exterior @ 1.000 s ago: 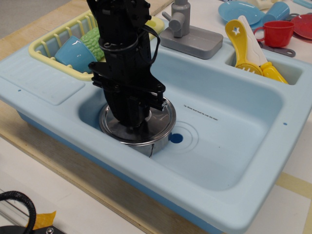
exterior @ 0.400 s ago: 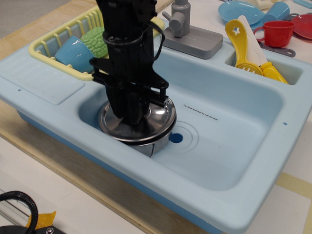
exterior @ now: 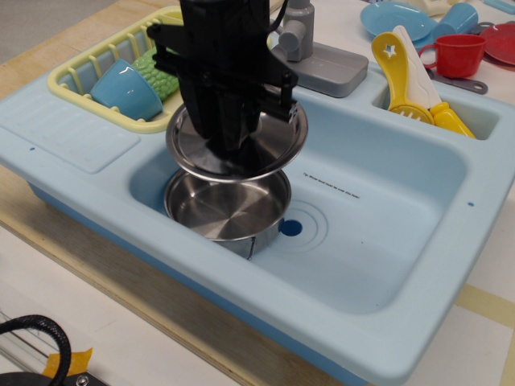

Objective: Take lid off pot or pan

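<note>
The shiny steel pot [exterior: 229, 211] stands open in the left part of the blue sink basin [exterior: 386, 201]. My black gripper [exterior: 233, 149] is shut on the lid [exterior: 269, 157], a round shiny steel disc, and holds it level a little above the pot. The lid's knob is hidden between my fingers. The pot's inside is empty and a thin wire handle shows at its front.
A yellow dish rack [exterior: 96, 68] with a blue cup [exterior: 125, 88] and a green item stands at the back left. A grey faucet [exterior: 310, 56] is behind the basin. Yellow and white utensils [exterior: 410, 76] fill the small right compartment. A red cup [exterior: 459, 52] and blue plate [exterior: 394, 20] lie at the back.
My gripper has risen with the lid in it, lifting the lid off the pot. The pot stays in place and its inside now shows.
</note>
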Controlling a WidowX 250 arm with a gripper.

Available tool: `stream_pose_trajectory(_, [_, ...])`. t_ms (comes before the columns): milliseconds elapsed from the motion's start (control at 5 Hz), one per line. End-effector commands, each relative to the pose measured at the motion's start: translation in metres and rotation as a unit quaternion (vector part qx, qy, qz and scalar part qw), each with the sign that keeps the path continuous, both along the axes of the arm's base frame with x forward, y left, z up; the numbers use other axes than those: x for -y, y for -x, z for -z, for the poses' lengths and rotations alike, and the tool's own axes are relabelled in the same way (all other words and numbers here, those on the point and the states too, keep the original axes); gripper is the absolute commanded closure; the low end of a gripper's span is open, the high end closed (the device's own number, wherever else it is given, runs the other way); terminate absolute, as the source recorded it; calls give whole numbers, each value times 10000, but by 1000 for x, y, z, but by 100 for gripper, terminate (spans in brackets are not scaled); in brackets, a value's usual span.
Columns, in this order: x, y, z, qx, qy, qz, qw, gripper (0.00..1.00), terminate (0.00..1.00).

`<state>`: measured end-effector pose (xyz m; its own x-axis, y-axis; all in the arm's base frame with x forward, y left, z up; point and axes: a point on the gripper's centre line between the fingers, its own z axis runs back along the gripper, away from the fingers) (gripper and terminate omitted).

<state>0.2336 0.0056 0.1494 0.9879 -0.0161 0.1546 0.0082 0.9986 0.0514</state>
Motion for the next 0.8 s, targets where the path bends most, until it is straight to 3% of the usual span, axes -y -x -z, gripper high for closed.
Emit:
stream_pose_trajectory(0, [16, -6, -7, 238, 462, 323, 9981, 100, 0])
stream_pose_trajectory(600, [75, -16, 24, 34, 1106, 626, 9919, 100, 0])
